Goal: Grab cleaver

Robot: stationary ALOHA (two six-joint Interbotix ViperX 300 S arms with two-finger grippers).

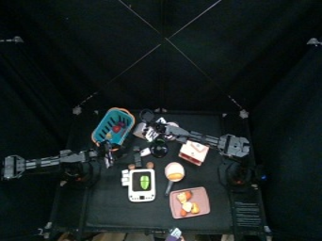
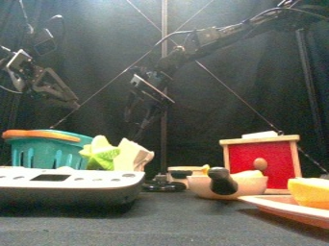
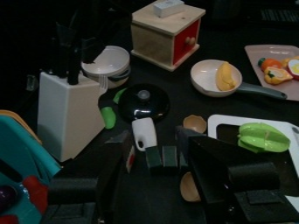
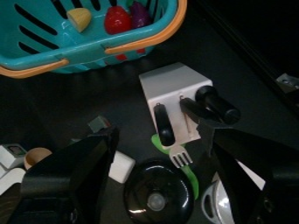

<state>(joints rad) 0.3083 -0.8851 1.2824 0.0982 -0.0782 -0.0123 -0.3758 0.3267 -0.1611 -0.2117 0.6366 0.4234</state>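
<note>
A white knife block [image 4: 176,90] stands next to the teal basket [image 4: 70,35]. Three black handles [image 4: 208,107] stick out of it. The blades are hidden in the slots, so I cannot tell which is the cleaver. My right gripper [image 4: 162,144] hangs open just over the block's handles, holding nothing. In the top view it [image 1: 153,132] reaches across from the right. The block also shows in the left wrist view [image 3: 68,105]. My left gripper [image 3: 162,150] is open and empty, raised over the table near a black pan [image 3: 142,101] with a white handle.
A red wooden box [image 3: 170,35], a bowl [image 3: 216,77] with a yellow piece and a plate [image 3: 274,66] of food lie to the right. A white board [image 3: 263,140] holds a green piece. A silver fork [image 4: 176,155] lies by the block.
</note>
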